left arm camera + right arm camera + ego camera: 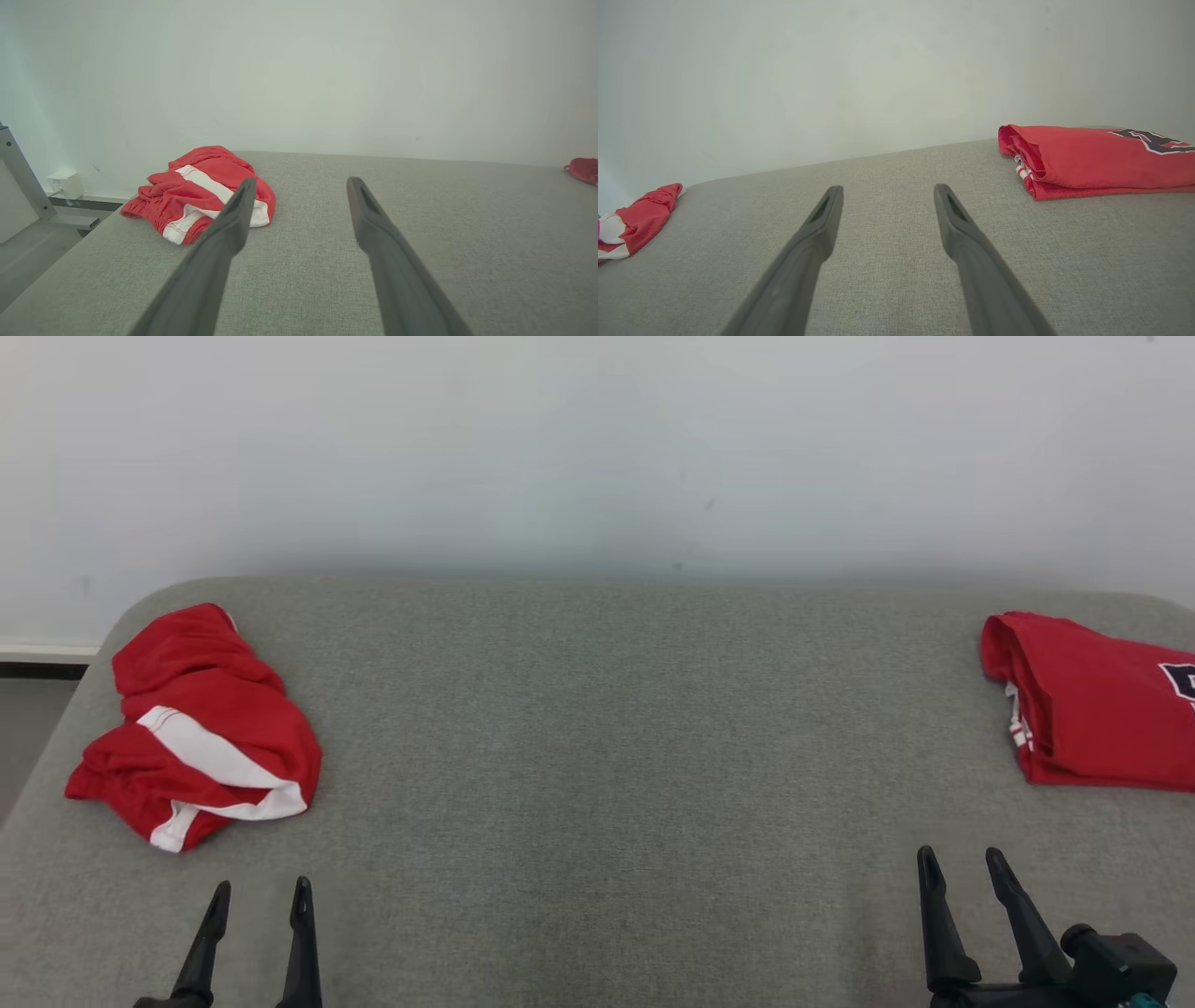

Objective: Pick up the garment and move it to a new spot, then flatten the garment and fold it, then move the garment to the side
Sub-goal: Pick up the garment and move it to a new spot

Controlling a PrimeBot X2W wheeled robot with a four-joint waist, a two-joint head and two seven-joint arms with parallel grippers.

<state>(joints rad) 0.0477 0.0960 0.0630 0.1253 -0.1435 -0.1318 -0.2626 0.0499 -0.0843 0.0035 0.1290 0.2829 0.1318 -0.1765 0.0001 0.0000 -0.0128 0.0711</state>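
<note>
While left gripper [260,894] and right gripper [962,859] hang released, empty, over the bench [597,728], the crumpled red-and-white garment [201,723] lies ahead-left of the left gripper, untouched. A folded red shirt [1092,705] sits ahead-right of the right gripper. Likely pickup, flattening and folding are all left.

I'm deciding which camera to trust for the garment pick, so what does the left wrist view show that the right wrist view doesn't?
Left wrist view: the open left end effector, the crumpled red-and-white shorts close up with their gathered waistband, a white wall box, a grey metal post.
Right wrist view: the open right end effector, the folded red shirt close up with its dark print and striped trim.
Shared: both garments, each partly cut off at the other view's edge, the grey fabric surface, the pale wall.
</note>
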